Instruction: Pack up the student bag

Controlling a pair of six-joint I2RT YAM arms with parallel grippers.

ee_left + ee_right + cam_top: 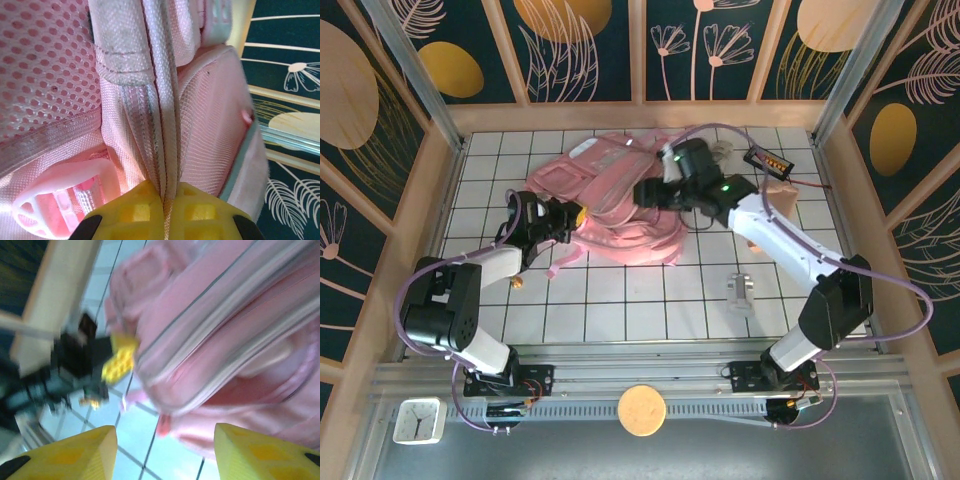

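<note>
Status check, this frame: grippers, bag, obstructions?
Left gripper shut on student bag seam. Right gripper open, at bag's edge. Small white item lies apart on tiles.

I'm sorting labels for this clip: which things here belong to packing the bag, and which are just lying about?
Job: large soft pink backpack; left gripper pinching its seam; open right gripper by it.
Lying about: small white clock; round tan disc; black box with orange display.

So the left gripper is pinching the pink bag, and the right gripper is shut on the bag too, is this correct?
Not quite. The right gripper is open, its jaws apart with nothing between them, as the right wrist view shows. The left gripper does pinch the student bag.
</note>
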